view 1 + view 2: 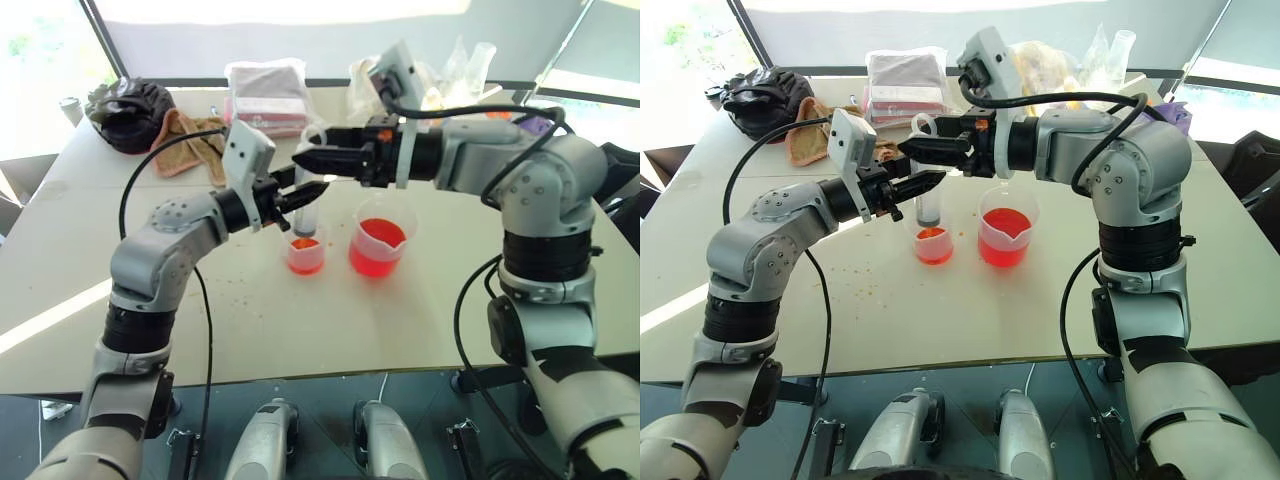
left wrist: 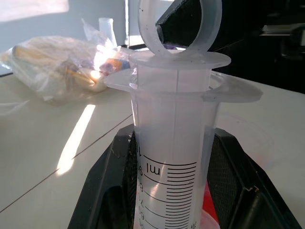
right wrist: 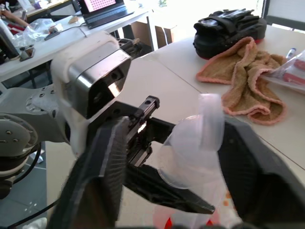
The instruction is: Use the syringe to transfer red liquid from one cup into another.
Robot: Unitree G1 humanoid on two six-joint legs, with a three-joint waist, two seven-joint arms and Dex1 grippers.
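Bench: a pale, matte bench point(image 1: 90, 270) made of light panels with thin seams, speckled with small crumbs and lit by bright window light from the far side.
Far edge: a black bag point(image 1: 128, 112), a crumpled tan towel with pink edging point(image 1: 185, 140), a stack of folded cloths in clear wrap point(image 1: 266, 92), and crinkled plastic bags point(image 2: 57, 67) holding small items.
Syringe: the syringe point(image 1: 308, 205) is a clear, ribbed plastic barrel with black printed graduations, a wide flange and a white ring-topped plunger point(image 2: 178, 26); it stands upright with its lower end inside the smaller cup.
Smaller cup: the narrow clear cup point(image 1: 306, 252) holds a shallow layer of red liquid point(image 1: 305, 243) and sits just left of the beaker.
Beaker: the larger spouted beaker point(image 1: 380, 240) is clear plastic, with more of the orange-red liquid in its lower half.
Left pincer: the left pincer point(image 1: 305, 192) reaches in level from the left, its black textured fingers point(image 2: 107, 186) clamped tight on both sides of the syringe barrel below the flange.
Right pincer: the right pincer point(image 1: 312, 157) comes in from the right, above the left one, with its fingers spread on either side of the plunger ring; from the right wrist view they look apart from the ring rather than pressed on it.
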